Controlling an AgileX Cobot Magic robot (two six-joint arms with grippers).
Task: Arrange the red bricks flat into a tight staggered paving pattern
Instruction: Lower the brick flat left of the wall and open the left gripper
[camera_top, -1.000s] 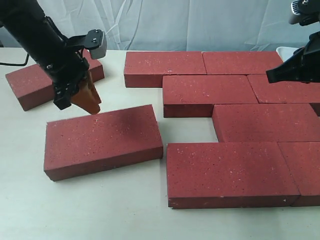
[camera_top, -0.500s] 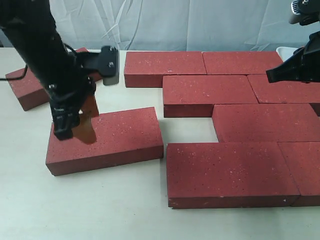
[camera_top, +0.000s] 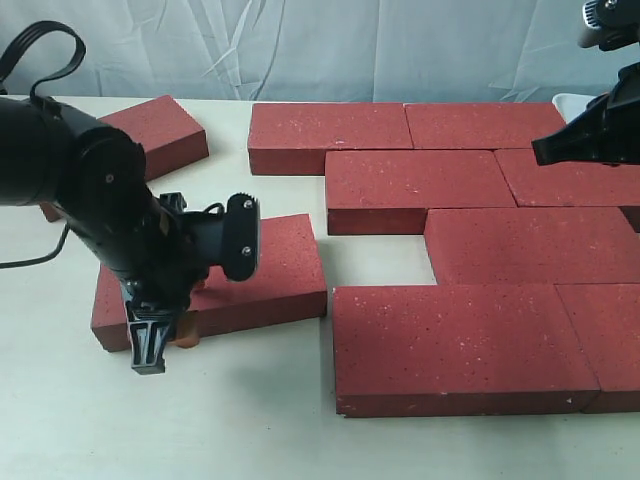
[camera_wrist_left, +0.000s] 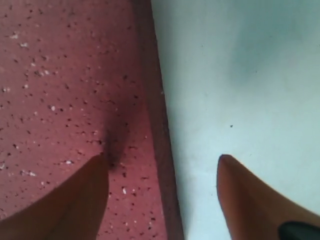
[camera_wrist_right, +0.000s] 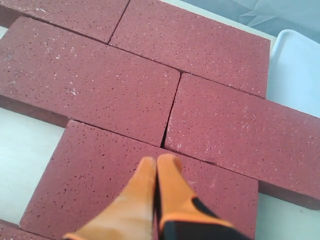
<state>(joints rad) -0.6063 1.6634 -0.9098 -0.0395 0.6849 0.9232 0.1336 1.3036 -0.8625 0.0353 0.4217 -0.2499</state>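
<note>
**Left claw** (camera_top: 165, 335): one. Spread wide, holding nothing. It straddles a long edge of the loose brick (camera_top: 270, 270) near that brick's left front corner. One of its orange fingers (camera_wrist_left: 65, 210) is over the brick's top and the other over the bare table (camera_top: 250, 420). Whether either finger touches cannot be told.

**Right claw** (camera_wrist_right: 157, 162): one. Fingers pressed together, nothing between them. The tips are above the laid bricks, close to a joint; they are not touching them.

**Bricks**: nine counted, all dark red, speckled and lying flat.
- Laid group (camera_top: 420, 180): seven, in four staggered rows on the right half of the table. The rows hold two, two, one and two, back to front, and the frame cuts off the right end. A patch of bare table shows between the second and fourth rows.
- Loose brick: one, slightly skewed, its right end just beside the front row.
- Far brick (camera_top: 160, 125): one, at the back left, well apart from the group and partly hidden by the left arm.

**White tray** (camera_wrist_right: 295, 65): one, beside the group's far right corner.
</note>
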